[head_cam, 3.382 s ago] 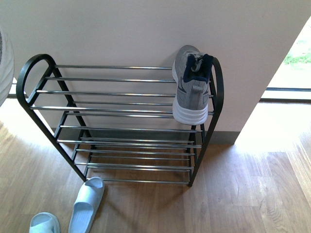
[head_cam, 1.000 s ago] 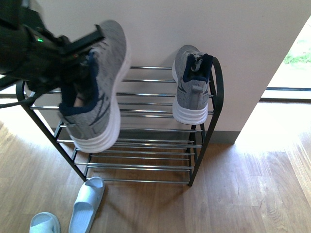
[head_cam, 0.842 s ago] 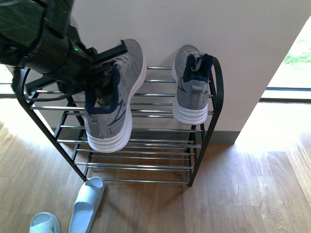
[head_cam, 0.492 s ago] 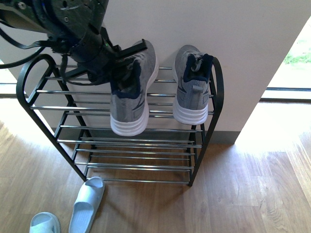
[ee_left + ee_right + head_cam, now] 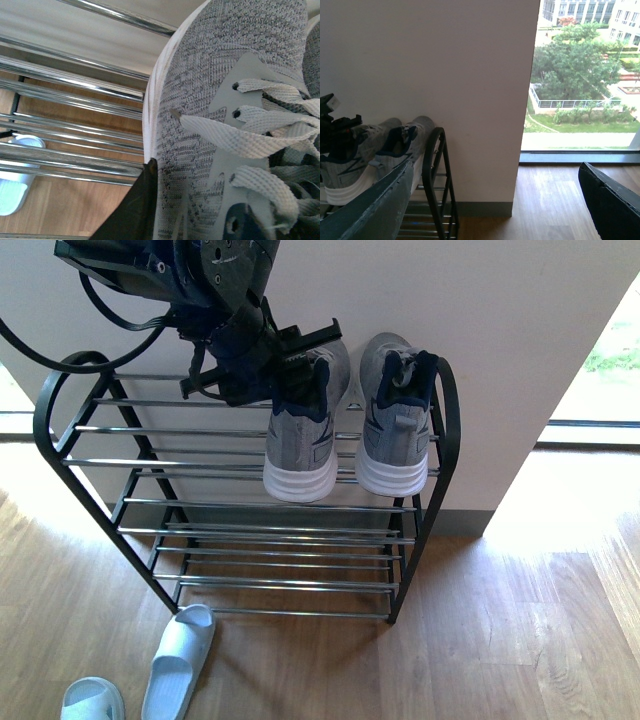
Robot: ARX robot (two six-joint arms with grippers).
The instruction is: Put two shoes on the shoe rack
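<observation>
From 11 o'clock the left gripper (image 5: pixel 292 365) is letting go of a grey sneaker (image 5: pixel 300 445) over the top tier of the shoe rack (image 5: pixel 58 382); second sneaker (image 5: pixel 392 430) sits just beside at 3 o'clock, open bars at 9 o'clock; right gripper (image 5: pixel 495 169) has fingers spread.

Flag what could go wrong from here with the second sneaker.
The left pincer is letting go of the grey knit sneaker at its navy collar. Its heel is at the front edge of the top chrome bars, so on release it may tip off forward. It sits close beside the matching parked sneaker; withdrawing the pincer could nudge either.
</observation>
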